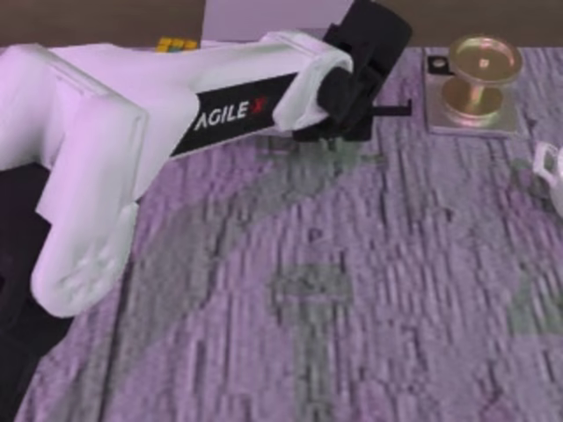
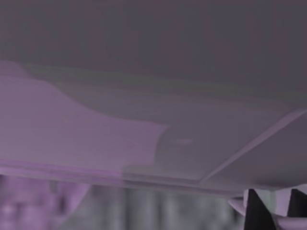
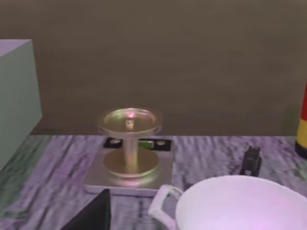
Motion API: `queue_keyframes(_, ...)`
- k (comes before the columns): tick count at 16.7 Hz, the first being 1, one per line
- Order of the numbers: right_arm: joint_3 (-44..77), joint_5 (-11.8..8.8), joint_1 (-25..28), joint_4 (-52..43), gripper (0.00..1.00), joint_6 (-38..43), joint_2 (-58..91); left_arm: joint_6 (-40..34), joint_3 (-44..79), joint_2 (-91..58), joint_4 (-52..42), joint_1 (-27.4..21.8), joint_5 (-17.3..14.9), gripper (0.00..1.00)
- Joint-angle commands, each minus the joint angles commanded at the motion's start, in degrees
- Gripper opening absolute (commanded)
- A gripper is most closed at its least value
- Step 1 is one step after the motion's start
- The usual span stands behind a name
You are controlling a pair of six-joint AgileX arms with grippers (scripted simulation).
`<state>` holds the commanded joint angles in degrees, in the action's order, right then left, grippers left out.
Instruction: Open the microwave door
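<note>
Purple-grained worktop point(image 1: 352, 334) under us. Microwave point(image 1: 264, 16) sits at the far edge, mostly hidden beneath our left arm. Our left hand point(image 1: 356, 132) is at its front; whether spread or pressed together, we cannot tell. Gold scale point(image 1: 479, 83) lies right of it. White cup point(image 3: 240, 206) near our right arm.

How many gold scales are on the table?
1. The gold scale stands at the table's far right side, beside the microwave; the left arm may hide others.
</note>
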<state>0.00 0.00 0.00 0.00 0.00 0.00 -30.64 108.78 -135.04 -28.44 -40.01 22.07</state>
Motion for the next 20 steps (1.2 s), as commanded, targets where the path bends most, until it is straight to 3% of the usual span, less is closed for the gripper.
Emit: queue_keyframes(20,0.0,0.0,0.0,0.0,1.00,0.0,0.0,0.0,0.0,0.0,0.0,0.0,0.0,0.00)
